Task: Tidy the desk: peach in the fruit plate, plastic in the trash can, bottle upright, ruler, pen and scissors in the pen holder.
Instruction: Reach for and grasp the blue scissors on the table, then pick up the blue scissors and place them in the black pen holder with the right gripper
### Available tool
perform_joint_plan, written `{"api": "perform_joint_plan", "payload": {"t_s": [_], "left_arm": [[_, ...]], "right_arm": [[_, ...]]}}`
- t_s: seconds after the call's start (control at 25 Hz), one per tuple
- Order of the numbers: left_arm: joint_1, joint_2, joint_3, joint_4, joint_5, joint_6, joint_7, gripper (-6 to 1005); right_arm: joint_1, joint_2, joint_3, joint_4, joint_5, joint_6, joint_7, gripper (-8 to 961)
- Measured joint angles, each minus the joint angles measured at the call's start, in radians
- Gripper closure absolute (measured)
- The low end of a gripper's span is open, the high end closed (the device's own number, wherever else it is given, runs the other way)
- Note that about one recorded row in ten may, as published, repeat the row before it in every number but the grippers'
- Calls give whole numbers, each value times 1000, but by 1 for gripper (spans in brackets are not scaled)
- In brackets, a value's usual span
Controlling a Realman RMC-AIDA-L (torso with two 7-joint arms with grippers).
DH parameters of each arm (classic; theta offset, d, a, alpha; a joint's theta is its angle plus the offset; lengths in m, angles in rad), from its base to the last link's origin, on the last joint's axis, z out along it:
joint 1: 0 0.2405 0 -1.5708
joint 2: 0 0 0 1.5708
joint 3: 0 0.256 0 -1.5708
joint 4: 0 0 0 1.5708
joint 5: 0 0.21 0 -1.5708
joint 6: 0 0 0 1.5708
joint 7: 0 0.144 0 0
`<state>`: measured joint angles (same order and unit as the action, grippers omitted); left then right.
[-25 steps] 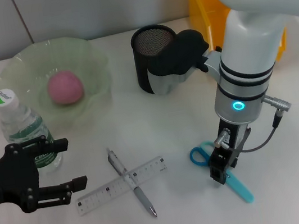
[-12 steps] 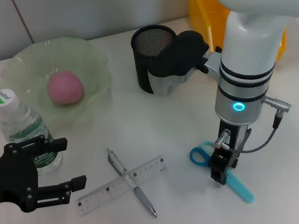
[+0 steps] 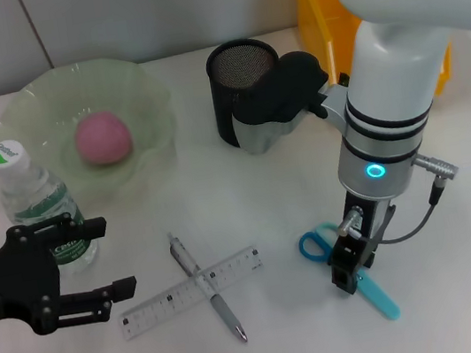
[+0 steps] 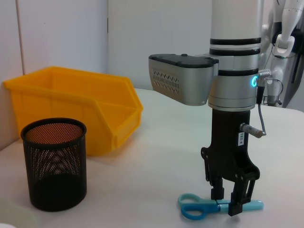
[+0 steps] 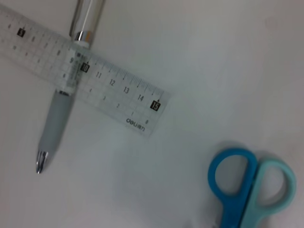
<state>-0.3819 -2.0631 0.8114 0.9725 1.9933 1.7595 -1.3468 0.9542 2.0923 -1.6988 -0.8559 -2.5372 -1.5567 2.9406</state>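
Observation:
The peach [image 3: 104, 136] lies in the pale green fruit plate [image 3: 143, 88]. Beside the plate the bottle [image 3: 36, 201] stands upright. A pen [image 3: 209, 290] and the ruler [image 3: 191, 291] lie crossed on the desk; the right wrist view shows the same ruler [image 5: 109, 90] and pen [image 5: 56, 114]. Blue scissors [image 3: 317, 242] lie flat to their right. My right gripper [image 3: 352, 269] points down over them, open, its fingers either side of the scissors [image 4: 194, 211] near the pivot. My left gripper [image 3: 105, 258] hovers open at the front left, close to the bottle. Some plastic is in view.
The black mesh pen holder [image 3: 245, 94] stands behind the scissors, and the yellow trash can [image 3: 316, 2] sits at the back right. From the left wrist the pen holder [image 4: 54, 164] stands in front of the trash can [image 4: 71, 107].
My right gripper has stayed at the same height over the scissors. The left arm and all objects have stayed put.

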Motion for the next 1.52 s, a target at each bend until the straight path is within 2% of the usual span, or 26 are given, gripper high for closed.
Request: {"api": "perform_joint_plan", "payload": {"t_s": [0.52, 0.72, 1.24, 1.52], "left_arm": [[2, 0, 0, 0, -1, 2, 0, 178], [5, 0, -1, 0, -5, 4, 8, 179], [9, 0, -2, 2, -15, 6, 9, 182], [11, 1, -3, 2, -15, 7, 9, 183]], "right_arm": [[-3, 0, -5, 1, 1, 1, 0, 622], [-3, 0, -4, 2, 2, 1, 1, 698], [-3, 0, -27, -1, 14, 4, 3, 731], [-31, -7, 6, -96, 13, -1, -10, 741]]}}
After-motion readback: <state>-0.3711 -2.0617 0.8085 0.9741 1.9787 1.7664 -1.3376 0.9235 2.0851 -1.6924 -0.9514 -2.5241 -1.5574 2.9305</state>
